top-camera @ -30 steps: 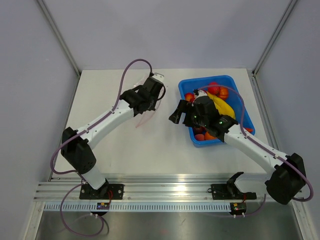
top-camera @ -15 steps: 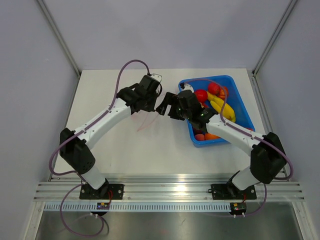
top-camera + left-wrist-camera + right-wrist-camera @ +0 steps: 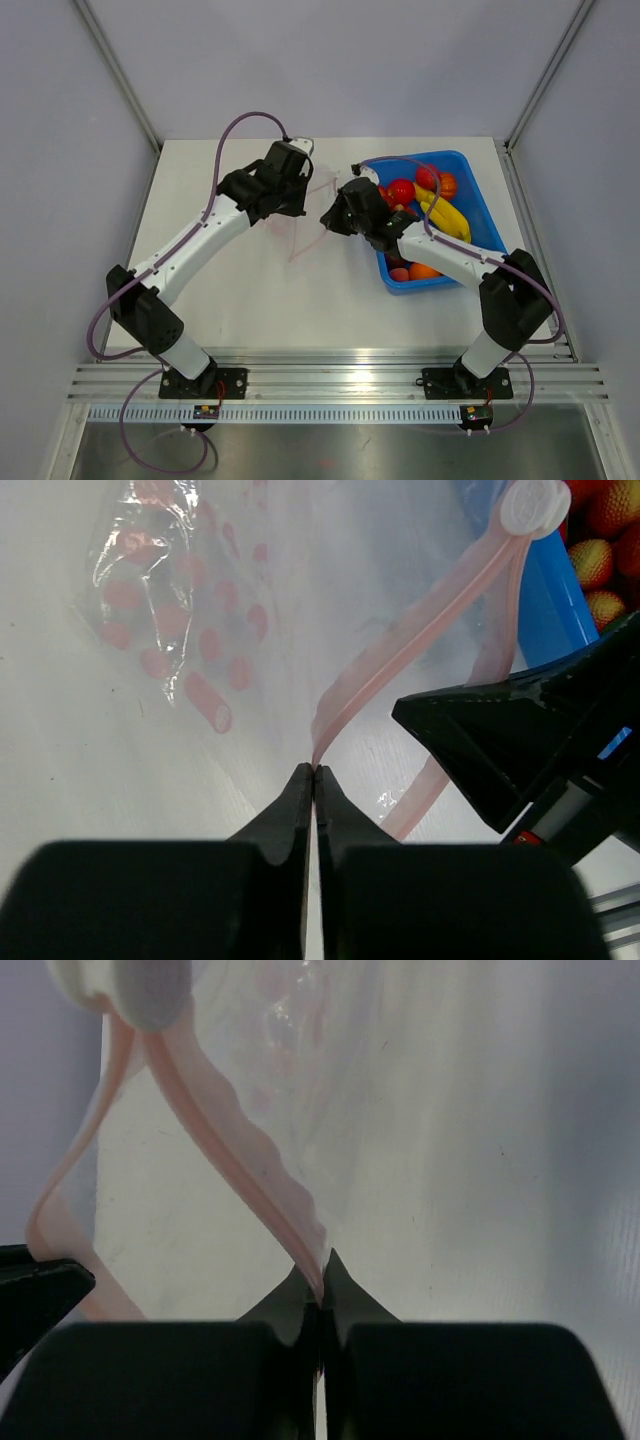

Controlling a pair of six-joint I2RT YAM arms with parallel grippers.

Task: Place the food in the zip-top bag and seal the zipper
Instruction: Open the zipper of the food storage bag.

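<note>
White table [image 3: 250,300] on the near side, between the arm bases and the bag [image 3: 305,235], looks like decent room to pull back into

left gripper [image 3: 314,770] is closed tight, pinching one lip of the pink zipper [image 3: 400,660] right at its tips. right gripper [image 3: 322,1295] is doing the same thing on the other lip, jaws together with the strip caught between them. So both hands have the bag by its mouth and it hangs between them just above the table, dotted body trailing off toward the left arm's side. The two lips bow apart into a loop and meet again at the white slider [image 3: 533,505], so the mouth is part open

The bit that matters imo: the mouth's long axis runs roughly from the grippers out to the slider end, which sits just beside the blue tray [image 3: 470,165]. All the food [image 3: 405,192] is in that tray, to the right of the bag, banana [image 3: 445,212] on top. None of it is in the bag as far as I can tell. Right arm is way nearer the tray, so I'd guess it's the one to let go and fetch while the left keeps the mouth up

Tight spot is the tray's left wall, right next to the right gripper. Further back there's free table up to the far edge
</note>
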